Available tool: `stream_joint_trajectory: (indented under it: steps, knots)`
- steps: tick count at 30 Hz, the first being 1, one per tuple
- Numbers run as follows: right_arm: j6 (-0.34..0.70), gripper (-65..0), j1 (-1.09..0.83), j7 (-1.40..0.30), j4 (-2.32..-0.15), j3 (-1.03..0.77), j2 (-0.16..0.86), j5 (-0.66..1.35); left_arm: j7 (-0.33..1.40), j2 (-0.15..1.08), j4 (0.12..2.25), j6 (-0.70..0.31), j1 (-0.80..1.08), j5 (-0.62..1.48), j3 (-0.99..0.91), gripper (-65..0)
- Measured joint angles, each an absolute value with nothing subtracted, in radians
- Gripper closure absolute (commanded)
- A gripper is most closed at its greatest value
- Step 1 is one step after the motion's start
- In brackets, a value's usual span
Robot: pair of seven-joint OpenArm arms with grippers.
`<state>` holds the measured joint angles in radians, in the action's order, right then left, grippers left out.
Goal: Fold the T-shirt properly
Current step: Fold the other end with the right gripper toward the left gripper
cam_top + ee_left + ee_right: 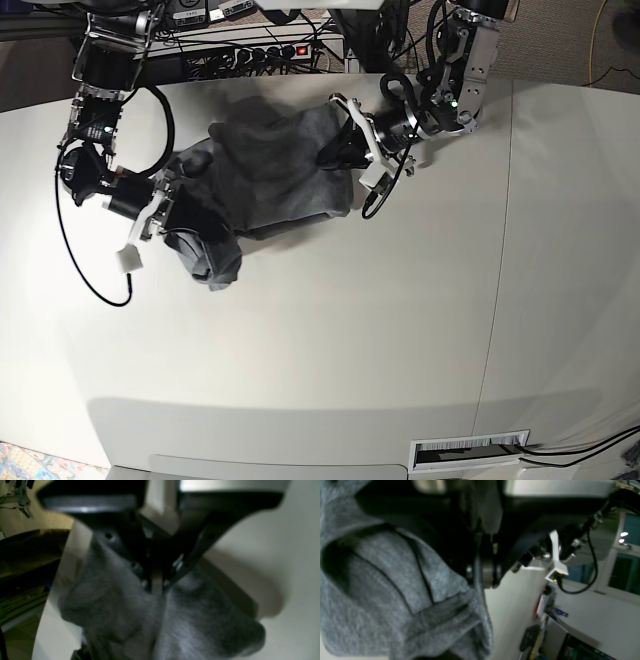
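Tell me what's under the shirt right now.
Only the white table shows around the bunched shirt. Both grippers pinch its edges; anything beneath is covered.

My right gripper point(482, 577) is clamped on a bunched fold of the heather-grey T-shirt point(395, 585), whose cloth fills the left half of my view in heavy creases with a ribbed band low down. Beyond the cloth lies the pale desk point(512, 610), and a black cable point(591, 562) loops at the right.
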<state>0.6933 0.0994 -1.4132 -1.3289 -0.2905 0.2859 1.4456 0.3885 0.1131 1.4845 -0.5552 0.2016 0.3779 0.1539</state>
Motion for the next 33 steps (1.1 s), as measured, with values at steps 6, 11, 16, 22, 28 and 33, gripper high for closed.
stream_joint_trajectory:
  steps: [6, 11, 16, 22, 28, 33]
  knots:
    - [0.693, 0.0, 0.099, -1.413, -1.329, -0.291, 0.210, 1.445, 0.356, 0.110, 1.481, -0.554, 0.202, 0.345, 0.154, 0.0]
    - [0.693, 0.0, 0.093, -1.410, -1.330, -0.252, 0.157, 1.444, 0.326, 0.110, 1.468, -0.547, 0.201, 0.341, 0.156, 0.0]
    - [0.694, 0.0, 0.088, -1.405, -1.331, -0.129, 0.122, 1.448, 0.308, 0.108, 1.431, -0.549, 0.172, 0.345, 0.156, 0.0]
    - [0.697, 0.0, 0.086, -1.405, -1.331, -0.052, 0.110, 1.449, 0.301, 0.108, 1.429, -0.548, 0.172, 0.345, 0.156, 0.0]
    - [0.697, 0.0, 0.086, -1.406, -1.331, -0.051, 0.110, 1.449, 0.301, 0.108, 1.429, -0.548, 0.172, 0.344, 0.156, 0.0]
    - [0.693, 0.0, 0.089, -1.413, -1.440, -0.065, 0.111, 1.442, 0.274, 0.105, 1.433, -0.553, 0.171, 0.270, 0.156, 0.0]
